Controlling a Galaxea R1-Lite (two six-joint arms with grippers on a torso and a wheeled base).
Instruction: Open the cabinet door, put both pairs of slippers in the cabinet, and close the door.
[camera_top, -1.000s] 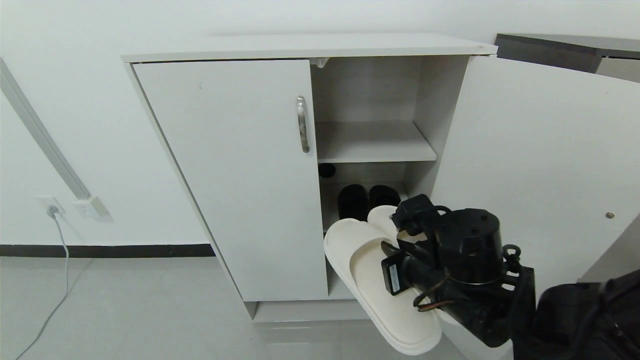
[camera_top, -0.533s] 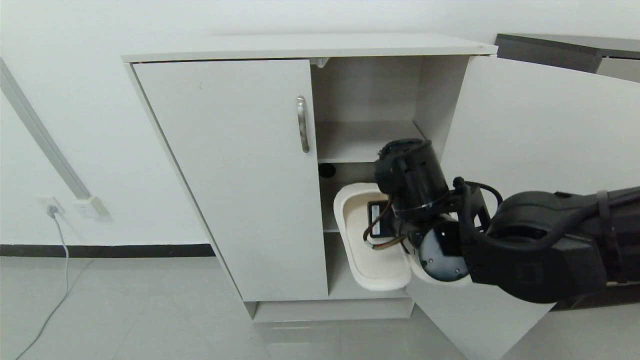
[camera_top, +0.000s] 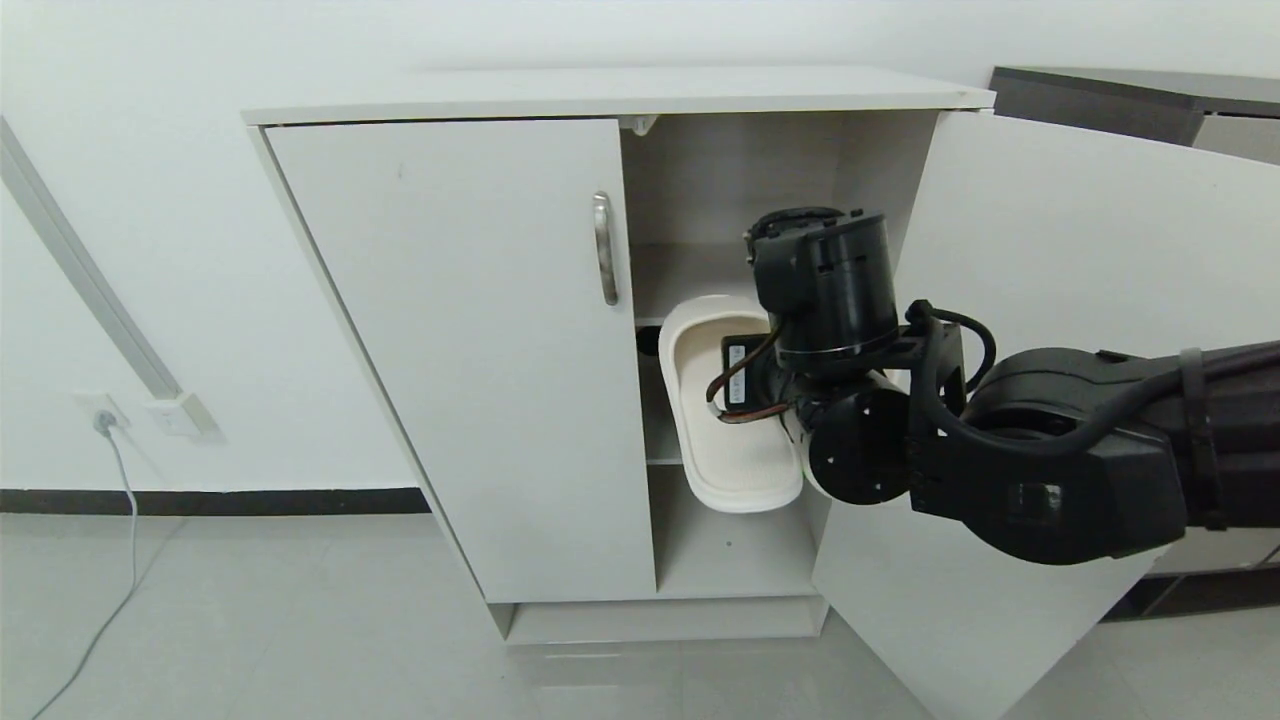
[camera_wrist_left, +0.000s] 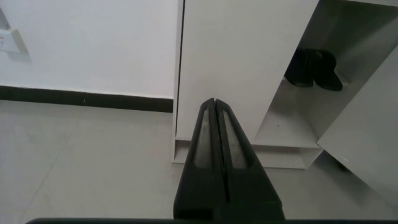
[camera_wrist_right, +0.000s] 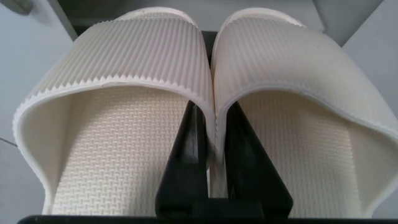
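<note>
Cream, ribbed straps: the cream slippers (camera_top: 738, 470) hang as a pair, steeply tilted, in the open right half of the white cabinet (camera_top: 600, 95), in front of the shelf edges and above the bottom compartment. Right end effector (camera_top: 745, 378) is clamped on them. In the right wrist view its fingers (camera_wrist_right: 198, 134) pinch the two touching inner walls of the pair together. Right door (camera_top: 1050, 300) is swung wide open, and the arm comes in just in front of it. Left door (camera_top: 450, 350) is closed, w/ a metal handle (camera_top: 604, 248) at its inner edge. Left end effector (camera_wrist_left: 214, 106) is held back from the cabinet, pointing nearly level toward it, fingers pressed together w/ nothing between. Black slippers (camera_wrist_left: 314, 68) sit on a shelf inside, at its front edge.
</note>
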